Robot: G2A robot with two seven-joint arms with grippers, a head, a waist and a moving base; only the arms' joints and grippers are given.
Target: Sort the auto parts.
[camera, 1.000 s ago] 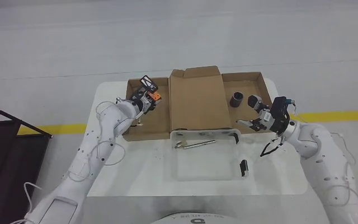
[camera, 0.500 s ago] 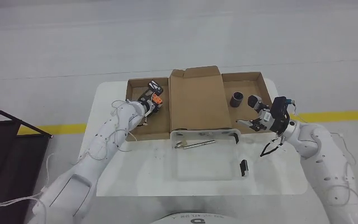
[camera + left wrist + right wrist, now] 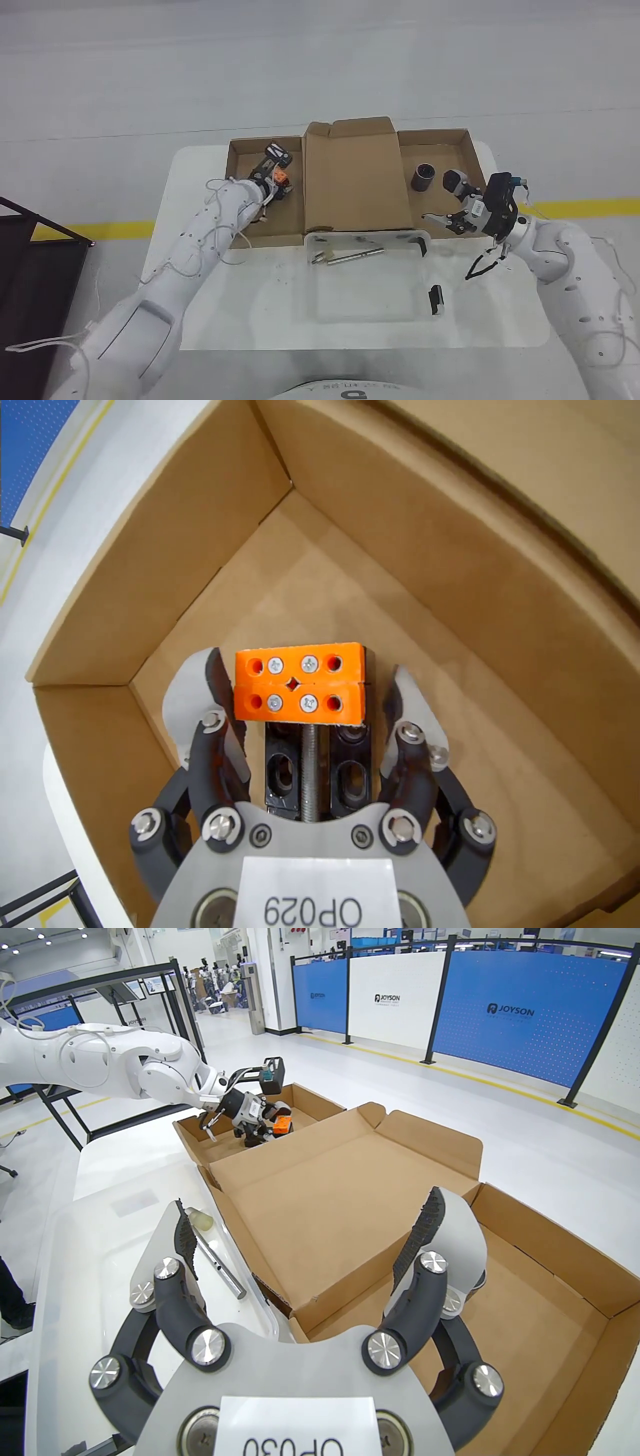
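Orange-and-black clamp (image 3: 298, 690), left compartment of cardboard box (image 3: 150, 550): left gripper (image 3: 307, 667) shifted it inward, jaws now parted around it, placement seemingly done; right gripper (image 3: 310, 1200) jaws open, empty.

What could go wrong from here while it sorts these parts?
1. The left gripper's open fingers closely flank the orange-and-black part; pulling out might drag or tip it.
2. It sits low between the cardboard box's walls, so a sideways exit may bump a wall and shift the box.
3. A small black part lies at the clear tray's edge near the right arm; a low sweep might knock it.
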